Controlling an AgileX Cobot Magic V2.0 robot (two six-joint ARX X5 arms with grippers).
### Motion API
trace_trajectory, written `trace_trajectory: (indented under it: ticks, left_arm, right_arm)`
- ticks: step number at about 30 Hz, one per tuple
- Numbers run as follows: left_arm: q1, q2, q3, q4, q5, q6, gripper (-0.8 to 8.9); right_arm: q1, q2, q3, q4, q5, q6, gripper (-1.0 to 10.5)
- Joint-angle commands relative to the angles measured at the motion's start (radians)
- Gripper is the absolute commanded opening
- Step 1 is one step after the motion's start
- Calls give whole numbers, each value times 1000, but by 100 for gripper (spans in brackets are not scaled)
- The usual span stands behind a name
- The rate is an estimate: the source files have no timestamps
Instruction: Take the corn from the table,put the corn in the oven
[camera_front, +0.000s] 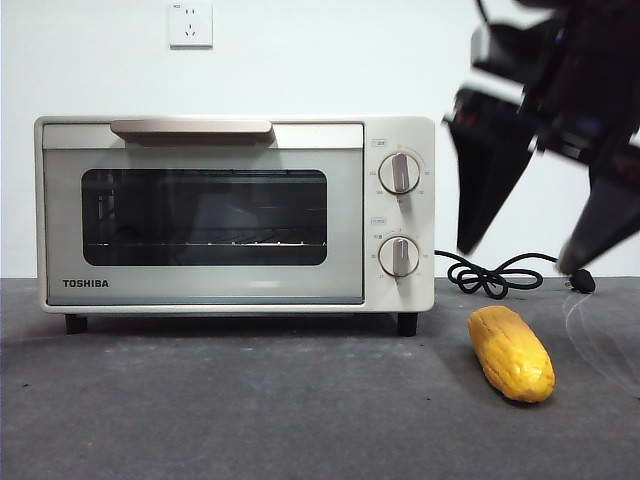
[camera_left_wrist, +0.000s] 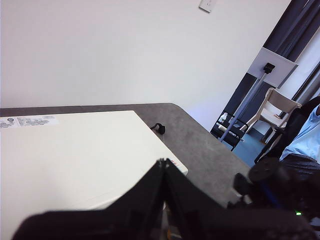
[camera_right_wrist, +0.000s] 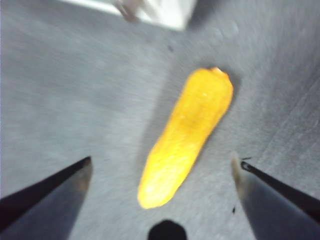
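one corn lay on the desk, just right of the oven.
right pincer hung above the cob with its jaws spread wide and nothing in them. left pincer sat over the oven's top, jaws pressed together, door was closed.

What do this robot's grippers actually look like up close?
Each ends in two black jaws. On the right gripper they are long flat blades tapering to narrow points, with pale, worn-looking inner edges near the tips. In the front view its body is dark and blocky with glossy panels. The left gripper is matte black too, its jaws meeting in a wedge.
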Motion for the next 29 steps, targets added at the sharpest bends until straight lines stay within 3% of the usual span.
trace_trajectory:
  ticks: [1,16,24,29]
  left_arm:
    - [-2,-1,11,4,0,13,-4]
    - [-2,-1,14,2,0,13,-4]
    - [-2,-1,14,-25,0,13,-4]
    - [-2,-1,14,-24,0,13,-4]
  right_arm:
    - [1,53,-1,28,4,8,478]
    - [1,239,-1,97,6,8,456]
    - [0,249,-1,93,50,10,-24]
    - [0,246,2,82,83,11,-12]
